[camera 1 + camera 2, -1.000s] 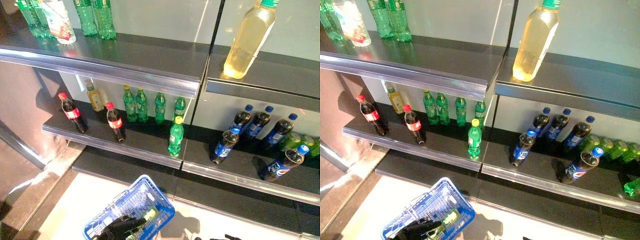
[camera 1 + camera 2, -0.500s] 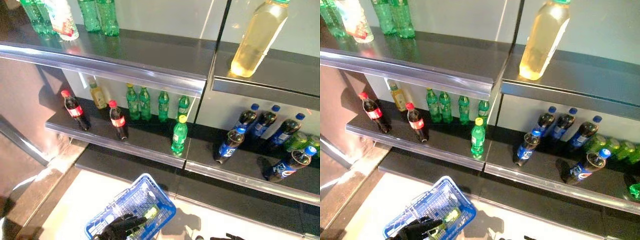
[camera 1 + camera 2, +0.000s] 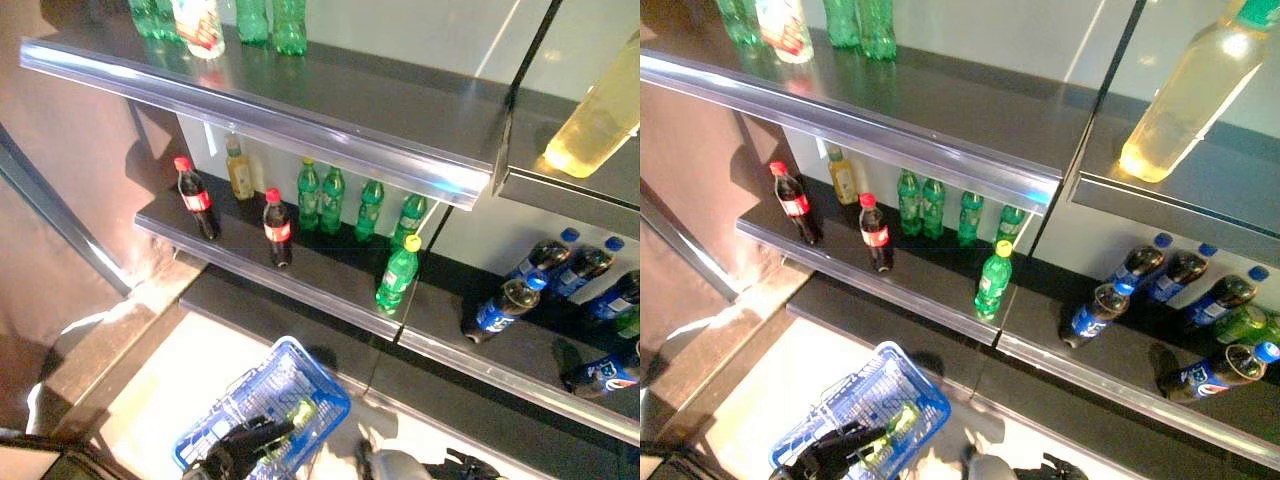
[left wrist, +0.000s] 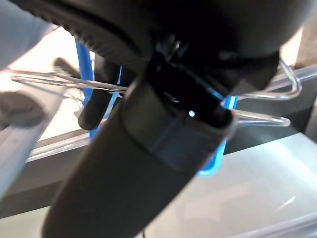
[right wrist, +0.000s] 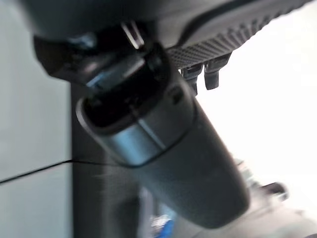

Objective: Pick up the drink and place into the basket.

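The blue basket (image 3: 322,375) hangs low in front of the shelves, up off the pale floor. My left hand (image 3: 240,452) is shut on its thin wire handles (image 4: 257,94). A green-labelled drink (image 3: 300,414) lies inside the basket. My right hand (image 3: 462,466) hangs low at the bottom edge, right of the basket, open and empty. On the lower shelf (image 3: 330,295) a green bottle with a yellow cap (image 3: 397,272) stands at the front edge, well above and beyond both hands.
Red-capped cola bottles (image 3: 277,227) and a row of green bottles (image 3: 330,198) stand on the lower shelf, with dark blue-capped bottles (image 3: 505,305) to the right. The upper shelf (image 3: 300,120) overhangs them and bears green bottles (image 3: 265,18) and a large yellow bottle (image 3: 600,120).
The camera has moved: the whole picture has shifted right and the shelves look closer. The basket still hangs from my left hand. Nothing on the shelves has moved.
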Controlling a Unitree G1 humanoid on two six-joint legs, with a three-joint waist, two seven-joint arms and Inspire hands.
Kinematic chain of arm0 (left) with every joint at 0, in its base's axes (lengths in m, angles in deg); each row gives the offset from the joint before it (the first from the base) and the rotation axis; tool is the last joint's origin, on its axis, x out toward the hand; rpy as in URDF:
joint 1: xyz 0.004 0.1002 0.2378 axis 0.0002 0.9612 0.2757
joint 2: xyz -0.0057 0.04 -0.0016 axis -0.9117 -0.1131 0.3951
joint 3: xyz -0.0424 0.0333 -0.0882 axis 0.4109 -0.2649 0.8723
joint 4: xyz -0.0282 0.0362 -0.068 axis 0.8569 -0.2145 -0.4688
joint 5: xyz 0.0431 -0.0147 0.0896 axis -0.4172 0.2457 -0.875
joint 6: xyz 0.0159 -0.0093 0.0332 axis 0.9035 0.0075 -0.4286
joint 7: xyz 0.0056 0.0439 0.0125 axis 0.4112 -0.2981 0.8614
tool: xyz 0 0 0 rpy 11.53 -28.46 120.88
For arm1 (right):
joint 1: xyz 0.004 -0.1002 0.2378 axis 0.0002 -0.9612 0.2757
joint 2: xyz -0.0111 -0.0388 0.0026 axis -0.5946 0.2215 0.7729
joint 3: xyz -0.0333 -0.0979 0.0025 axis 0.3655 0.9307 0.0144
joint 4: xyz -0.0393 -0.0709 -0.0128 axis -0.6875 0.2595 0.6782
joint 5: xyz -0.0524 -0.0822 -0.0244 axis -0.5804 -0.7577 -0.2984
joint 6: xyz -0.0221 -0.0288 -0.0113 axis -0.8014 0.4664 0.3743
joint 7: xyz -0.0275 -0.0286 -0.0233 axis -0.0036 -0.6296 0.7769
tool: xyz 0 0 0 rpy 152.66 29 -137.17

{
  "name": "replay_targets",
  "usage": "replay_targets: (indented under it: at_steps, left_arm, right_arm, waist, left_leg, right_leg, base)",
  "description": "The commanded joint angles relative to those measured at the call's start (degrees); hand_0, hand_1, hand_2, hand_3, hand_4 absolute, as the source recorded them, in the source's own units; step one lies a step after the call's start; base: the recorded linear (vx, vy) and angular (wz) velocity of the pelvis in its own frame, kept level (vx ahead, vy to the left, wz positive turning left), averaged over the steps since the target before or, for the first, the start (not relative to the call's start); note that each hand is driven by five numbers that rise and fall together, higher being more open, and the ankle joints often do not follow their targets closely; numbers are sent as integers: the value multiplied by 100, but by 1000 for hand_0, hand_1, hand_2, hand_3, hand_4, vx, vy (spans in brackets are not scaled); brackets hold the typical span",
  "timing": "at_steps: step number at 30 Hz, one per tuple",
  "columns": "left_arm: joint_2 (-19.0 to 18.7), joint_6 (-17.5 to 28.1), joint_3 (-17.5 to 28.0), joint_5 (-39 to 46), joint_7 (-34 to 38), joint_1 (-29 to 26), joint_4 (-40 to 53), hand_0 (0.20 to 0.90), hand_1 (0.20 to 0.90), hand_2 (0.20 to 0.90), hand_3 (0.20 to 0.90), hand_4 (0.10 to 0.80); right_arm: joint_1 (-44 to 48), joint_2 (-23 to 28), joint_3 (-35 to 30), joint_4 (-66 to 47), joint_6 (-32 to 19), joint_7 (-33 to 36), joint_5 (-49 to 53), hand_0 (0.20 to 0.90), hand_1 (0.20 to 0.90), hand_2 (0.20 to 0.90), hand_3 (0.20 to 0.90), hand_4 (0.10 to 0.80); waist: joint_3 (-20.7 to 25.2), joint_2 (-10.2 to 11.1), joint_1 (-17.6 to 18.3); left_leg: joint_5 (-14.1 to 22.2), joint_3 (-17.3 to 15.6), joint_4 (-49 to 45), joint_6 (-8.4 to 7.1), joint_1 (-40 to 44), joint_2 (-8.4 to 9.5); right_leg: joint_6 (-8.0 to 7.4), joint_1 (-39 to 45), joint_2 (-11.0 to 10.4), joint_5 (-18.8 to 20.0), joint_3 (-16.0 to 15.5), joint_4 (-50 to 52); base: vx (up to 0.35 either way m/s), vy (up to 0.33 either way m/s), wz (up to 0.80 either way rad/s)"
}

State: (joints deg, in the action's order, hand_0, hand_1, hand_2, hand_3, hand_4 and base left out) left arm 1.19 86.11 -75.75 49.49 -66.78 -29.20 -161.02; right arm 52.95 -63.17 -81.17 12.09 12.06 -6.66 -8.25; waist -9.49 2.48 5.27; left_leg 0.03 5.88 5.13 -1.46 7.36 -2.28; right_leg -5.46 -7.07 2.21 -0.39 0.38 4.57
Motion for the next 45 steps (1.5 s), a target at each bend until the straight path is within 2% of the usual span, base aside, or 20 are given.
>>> replay_targets:
  at_steps: [1, 3, 5, 6, 7, 10, 11, 12, 14, 15, 17, 21, 26, 29, 31, 32, 33, 38, 42, 45]
  left_arm:
    - [-309, 315, 98, -36, -253, -70, 349, 300, 300, 300, 200, 100]
    - [-215, 362, 68, -139, -369, -15, 417, 300, 300, 300, 200, 100]
    - [-163, 364, 13, -166, -418, 1, 472, 300, 300, 300, 200, 100]
    - [-143, 342, -46, -162, -429, 19, 542, 300, 300, 300, 200, 100]
    - [-113, 323, -135, -140, -463, 91, 725, 300, 300, 300, 200, 100]
    - [-100, 279, -102, -53, -394, 166, 877, 300, 300, 300, 200, 100]
    - [-100, 279, -102, -53, -394, 166, 877, 300, 300, 300, 200, 100]
    - [-129, 214, -4, -69, -376, 185, 910, 300, 300, 300, 200, 100]
    - [-114, 248, 24, -80, -392, 198, 881, 300, 300, 300, 200, 100]
    - [-85, 308, 60, -56, -415, 226, 856, 300, 300, 300, 200, 100]
    - [-67, 339, 70, 2, -480, 204, 830, 300, 300, 300, 200, 100]
    - [-118, 338, 29, 87, -500, 26, 712, 300, 300, 300, 200, 100]
    - [-257, 369, 132, 351, -575, -182, 543, 300, 300, 300, 200, 100]
    - [-308, 347, 180, 116, -673, -182, 409, 300, 300, 300, 200, 100]
    - [-327, 363, 175, 32, -688, -163, 387, 300, 300, 300, 200, 100]
    - [-357, 392, 156, 19, -690, -129, 401, 300, 300, 300, 200, 100]
    - [-399, 418, 224, 126, -610, -38, 488, 300, 300, 300, 200, 100]
    - [-545, 518, 351, -15, -612, 44, 343, 300, 300, 300, 200, 100]
    - [-588, 473, 403, -3, -539, 53, 265, 300, 300, 300, 200, 100]
    - [-597, 387, 477, -3, -462, 44, 261, 300, 300, 300, 200, 100]
  right_arm:
    - [146, 295, 42, 175, -17, 19, 177, 900, 900, 900, 900, 800]
    - [162, 300, 43, 67, 46, 104, 236, 900, 900, 900, 900, 800]
    - [131, 319, -8, 12, 11, 158, 308, 900, 900, 900, 900, 800]
    - [127, 327, -37, -31, 22, 204, 369, 900, 900, 900, 900, 800]
    - [145, 378, -84, -111, 5, 208, 441, 900, 900, 900, 900, 800]
    - [200, 421, -76, -129, -28, 130, 375, 900, 900, 900, 900, 800]
    - [200, 421, -76, -129, -28, 130, 375, 900, 900, 900, 900, 800]
    - [240, 498, -26, -190, -17, 122, 455, 900, 900, 900, 900, 800]
    - [255, 536, -34, -207, -4, 120, 461, 900, 900, 900, 900, 800]
    - [303, 613, -42, -217, 5, 94, 423, 900, 900, 900, 900, 800]
    - [349, 682, -105, -191, -13, 133, 372, 900, 900, 900, 900, 800]
    - [354, 736, -233, -155, -22, 151, 422, 900, 900, 900, 900, 800]
    - [249, 664, -266, -204, -101, 19, 158, 900, 900, 900, 900, 800]
    - [152, 577, -337, -240, -209, 11, 324, 900, 900, 900, 900, 800]
    - [126, 543, -392, -253, -226, 12, 276, 900, 900, 900, 900, 800]
    - [133, 513, -419, -248, -220, 7, 204, 900, 900, 900, 900, 800]
    - [137, 469, -442, -250, -216, -19, -17, 900, 900, 900, 900, 800]
    - [151, 449, -429, -196, -287, 20, 232, 900, 900, 900, 900, 800]
    - [223, 395, -348, -246, -286, 64, 271, 900, 900, 900, 900, 800]
    - [287, 365, -297, -230, -247, 69, 245, 900, 900, 900, 900, 800]
  waist:
    - [141, -176, -165]
    - [169, -201, -213]
    - [124, -190, -227]
    - [95, -182, -223]
    - [55, -182, -232]
    - [106, -182, -253]
    - [106, -182, -253]
    - [230, -248, -285]
    - [255, -276, -299]
    - [291, -324, -301]
    - [257, -390, -265]
    - [173, -372, -111]
    - [54, -18, -112]
    - [14, 219, -170]
    - [0, 231, -185]
    - [-27, 217, -209]
    - [-44, 199, -353]
    - [97, 72, -565]
    - [208, 71, -632]
    - [282, 115, -713]
  left_leg:
    - [619, -427, -342, 607, 188, 983]
    - [736, -609, -988, 493, -75, 1006]
    - [613, -810, -1576, 343, -358, 928]
    - [529, -979, -1845, 213, -498, 758]
    - [380, -1128, -1985, 7, -625, 409]
    - [400, -1066, -1596, -5, -484, 160]
    - [400, -1066, -1596, -5, -484, 160]
    - [23, -698, -973, -159, -291, -276]
    - [-86, -517, -905, -229, -254, -370]
    - [-63, -230, -830, -324, -144, -420]
    - [129, -183, -837, -351, -115, -386]
    - [589, -408, -792, -297, 4, -277]
    - [1139, -336, -1387, -37, -168, 152]
    - [1323, -330, -1552, 107, -288, 420]
    - [1270, -398, -1473, 115, -263, 429]
    - [1194, -512, -1372, 104, -225, 377]
    - [1033, -790, -1141, 99, -184, 277]
    - [581, -1156, -619, 270, -314, 154]
    - [549, -1245, -564, 340, -387, 199]
    - [593, -1304, -524, 331, -373, 256]
  right_leg:
    - [5, -182, 11, 246, -24, 567]
    - [143, 216, -83, 52, -34, 383]
    - [187, 408, -196, 31, -72, 282]
    - [211, 525, -263, 21, -120, 210]
    - [248, 689, -421, 13, -230, 112]
    - [216, 720, -562, 10, -255, 63]
    - [216, 720, -562, 10, -255, 63]
    - [221, 668, -630, -72, -135, 71]
    - [224, 631, -645, -110, -73, 113]
    - [210, 503, -675, -174, 52, 250]
    - [137, 308, -757, -274, 157, 536]
    - [-113, 44, -989, -266, 185, 862]
    - [-475, 11, -1274, 111, 506, 604]
    - [-690, 13, -1488, 736, 637, -1]
    - [-723, -46, -1528, 892, 488, -268]
    - [-749, -160, -1550, 956, 245, -422]
    - [-745, -188, -1670, 984, -267, -411]
    - [-613, -37, -1590, 829, -399, 575]
    - [-526, 250, -1517, 728, -449, 531]
    - [-522, 434, -1565, 736, -641, 193]
  base:
    - [39, -99, 107]
    - [29, -58, 38]
    - [11, 13, 38]
    - [8, 145, 54]
    - [21, 212, 47]
    - [34, 175, 26]
    - [50, 393, 4]
    - [42, 375, 1]
    - [31, 399, -12]
    - [12, 454, -27]
    - [1, 512, -58]
    - [-5, 338, -31]
    - [-2, 285, -31]
    - [-21, 201, -36]
    - [-74, 149, -56]
    - [-209, 189, -96]
    - [-300, 197, -127]
    - [-260, 51, -64]
    - [-122, -42, -46]
    - [-60, -78, -59]
